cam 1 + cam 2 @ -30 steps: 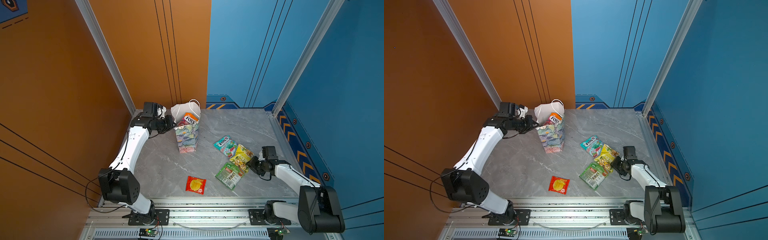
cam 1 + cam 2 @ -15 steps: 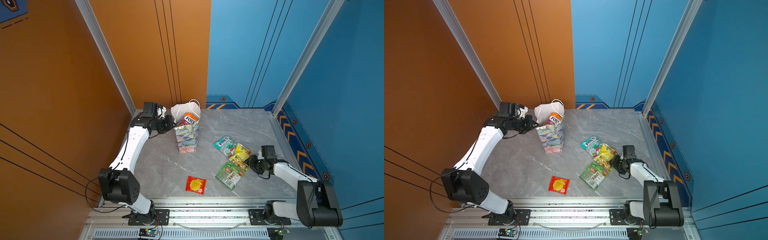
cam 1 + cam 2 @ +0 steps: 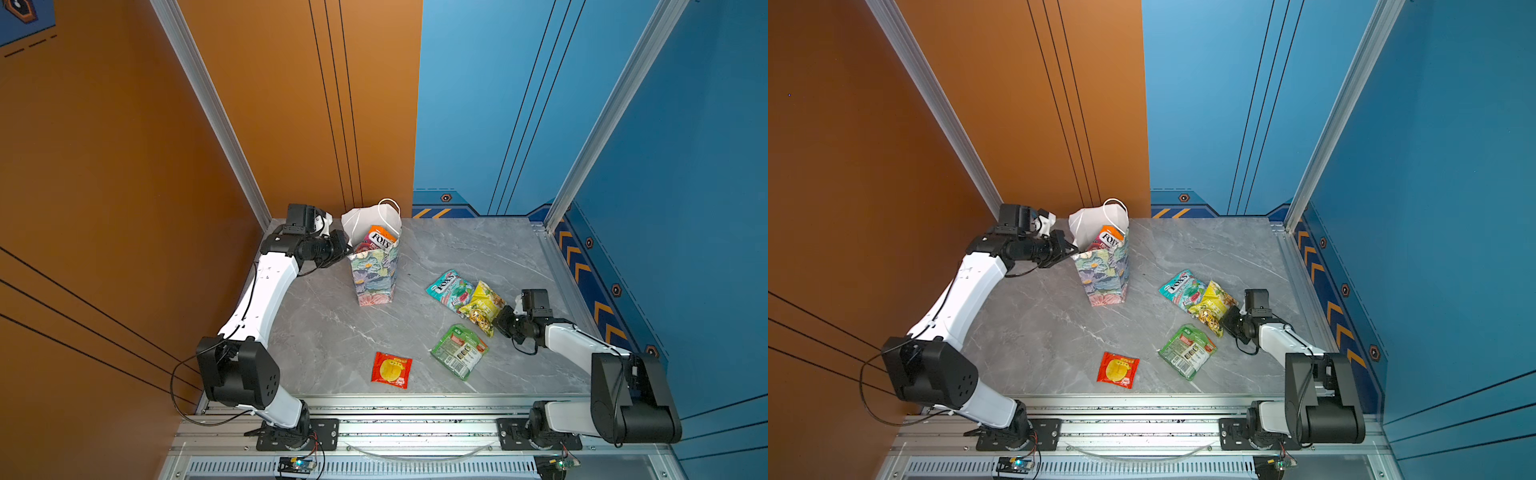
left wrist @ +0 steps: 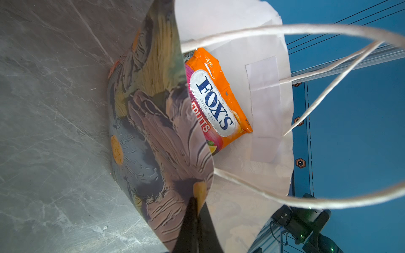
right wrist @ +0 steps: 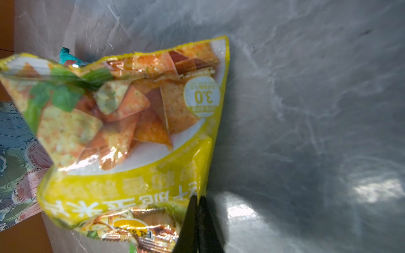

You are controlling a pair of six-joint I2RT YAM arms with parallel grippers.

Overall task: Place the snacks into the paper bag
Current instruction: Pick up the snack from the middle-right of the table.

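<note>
Little had changed over the last second. The left gripper (image 4: 197,203) stayed clamped on the rim of the paper bag (image 3: 376,272), its two black fingers (image 4: 189,223) pinched together over the floral wall near one corner, and the left arm had not moved in either top view. The bag stood upright toward the back left of the grey marble table (image 3: 332,332), its mouth open and white inside, with the cord handles (image 4: 306,28) looping above it. The orange FOX'S packet (image 4: 217,98) leaned against the white inner wall, its top poking above the rim, just as before.

The difference was on the right. The right gripper (image 5: 198,200) had edged slightly toward the back with the yellow pouch (image 5: 131,135), and its jaws were shut tight on the edge of one corner. The earlier views were too small to tell how wide they had stood. The pouch had shifted off the green pouch, its far end overlapping the teal FOX'S packet (image 3: 448,286), well apart from the bag. Whether the gripped corner had left the table I could not tell.

The green pouch (image 3: 459,352) and the red-yellow sachet (image 3: 391,370) lay flat near the front edge of the table, unmoved, both outside the bag
</note>
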